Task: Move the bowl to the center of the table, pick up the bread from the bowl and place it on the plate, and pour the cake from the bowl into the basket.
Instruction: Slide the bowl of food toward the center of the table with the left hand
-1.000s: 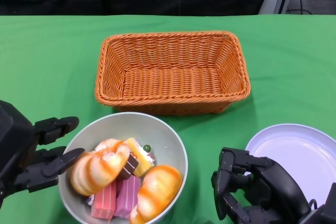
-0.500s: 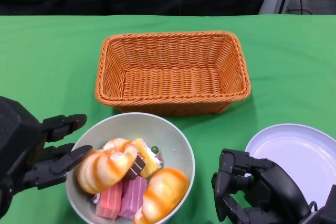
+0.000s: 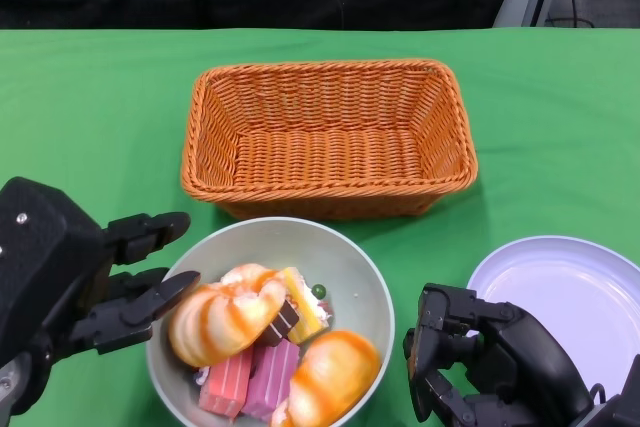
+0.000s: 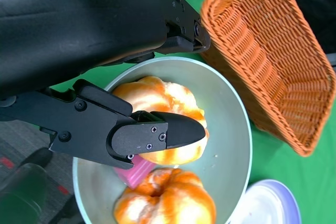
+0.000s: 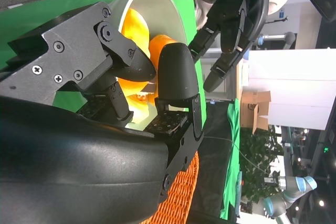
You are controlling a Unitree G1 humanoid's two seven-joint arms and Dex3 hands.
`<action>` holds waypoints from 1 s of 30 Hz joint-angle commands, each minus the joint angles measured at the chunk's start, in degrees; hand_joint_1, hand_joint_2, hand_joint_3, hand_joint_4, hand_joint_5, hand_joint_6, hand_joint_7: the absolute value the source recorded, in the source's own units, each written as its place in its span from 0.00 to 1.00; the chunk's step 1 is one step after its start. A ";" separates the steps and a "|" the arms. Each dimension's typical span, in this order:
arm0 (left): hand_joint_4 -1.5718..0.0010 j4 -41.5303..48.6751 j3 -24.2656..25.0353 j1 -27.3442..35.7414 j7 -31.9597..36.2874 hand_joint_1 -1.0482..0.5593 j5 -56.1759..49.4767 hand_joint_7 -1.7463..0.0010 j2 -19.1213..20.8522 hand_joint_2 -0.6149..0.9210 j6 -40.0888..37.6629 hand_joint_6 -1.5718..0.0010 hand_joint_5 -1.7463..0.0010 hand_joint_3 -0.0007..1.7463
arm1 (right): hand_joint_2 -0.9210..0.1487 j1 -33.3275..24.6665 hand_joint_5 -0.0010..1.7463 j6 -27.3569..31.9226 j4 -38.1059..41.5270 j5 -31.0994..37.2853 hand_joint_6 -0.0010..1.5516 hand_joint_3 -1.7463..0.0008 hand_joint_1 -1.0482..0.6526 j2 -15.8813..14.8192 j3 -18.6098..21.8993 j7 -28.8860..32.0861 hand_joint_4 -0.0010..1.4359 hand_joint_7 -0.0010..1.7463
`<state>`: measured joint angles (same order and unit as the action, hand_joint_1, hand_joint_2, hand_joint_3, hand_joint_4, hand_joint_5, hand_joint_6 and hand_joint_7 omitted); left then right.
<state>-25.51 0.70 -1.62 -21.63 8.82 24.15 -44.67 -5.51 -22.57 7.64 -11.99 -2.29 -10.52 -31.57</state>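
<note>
Head view:
bowl (image 3: 345, 257): grey, on the green table (image 3: 90, 107), just in front of the basket's near wall, left of the plate.
contents: two orange-striped bread rolls, one at the bowl's left (image 3: 225, 313), one at its near side (image 3: 330, 379); pink cake bars (image 3: 250, 379) under them, a yellow cake piece (image 3: 303, 302) with a chocolate bit beside it.
basket (image 3: 328, 137): orange wicker, rectangular.
plate (image 3: 565, 287): white, at the right edge, apart from the bowl.
left hand (image 3: 75, 282): at the bowl's left rim, fingers apart on the rim side, tips at the left roll; cannot tell whether it grips the rim or only touches it.
right hand (image 3: 480, 362): low between bowl and plate, fingers curled in, nothing in them.

Right wrist view:
right hand (image 5: 131, 87): fingers bent inward in front of the bowl (image 5: 157, 9), gripping nothing.
left hand (image 5: 236, 19): seen beyond the bowl's far rim, fingers spread.

Left wrist view:
left hand (image 4: 105, 87): one finger lies over the bowl (image 4: 231, 129) across a bread roll (image 4: 163, 114); another runs outside the rim toward the basket (image 4: 268, 61). Grip on the rim not clear.
second roll (image 4: 165, 200): lower in the bowl, pink cake (image 4: 137, 165) between the two.
plate (image 4: 268, 203): corner visible beyond the bowl.
</note>
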 commanded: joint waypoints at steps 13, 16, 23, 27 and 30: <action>0.71 1.55 -1.79 -0.70 2.42 0.26 -1.96 0.99 -1.53 1.00 2.53 0.84 0.98 0.29 | 0.32 -0.57 1.00 -0.54 -0.64 0.16 0.42 0.34 0.57 -0.28 0.03 0.41 0.54 0.87; 0.72 1.74 -1.81 -0.50 2.76 0.26 -2.50 0.99 -1.70 1.00 3.12 0.83 0.98 0.29 | 0.32 -0.55 1.00 -0.62 -0.60 0.17 0.42 0.34 0.57 -0.30 0.03 0.42 0.54 0.87; 0.71 1.54 0.33 0.32 3.91 0.26 -3.14 0.99 -1.20 1.00 4.11 0.83 0.98 0.28 | 0.32 -0.12 1.00 -0.43 0.03 -0.45 0.42 0.35 0.57 -0.32 0.24 -0.11 0.53 0.87; 0.70 1.38 1.69 0.38 3.49 0.26 -2.89 1.00 -0.39 1.00 4.15 0.83 0.98 0.28 | 0.32 -0.07 1.00 -0.14 -0.06 -0.26 0.42 0.35 0.57 -0.45 0.22 -0.05 0.54 0.87; 0.70 0.42 2.88 0.64 3.60 0.27 -2.92 1.00 0.16 1.00 4.12 0.83 0.98 0.28 | 0.31 -0.09 1.00 -0.35 0.16 -0.33 0.42 0.35 0.58 -0.35 0.23 -0.08 0.54 0.87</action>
<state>-23.96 2.38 -1.42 -18.28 6.38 23.01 -41.03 -5.72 -22.80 7.70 -12.15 -2.35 -10.48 -31.59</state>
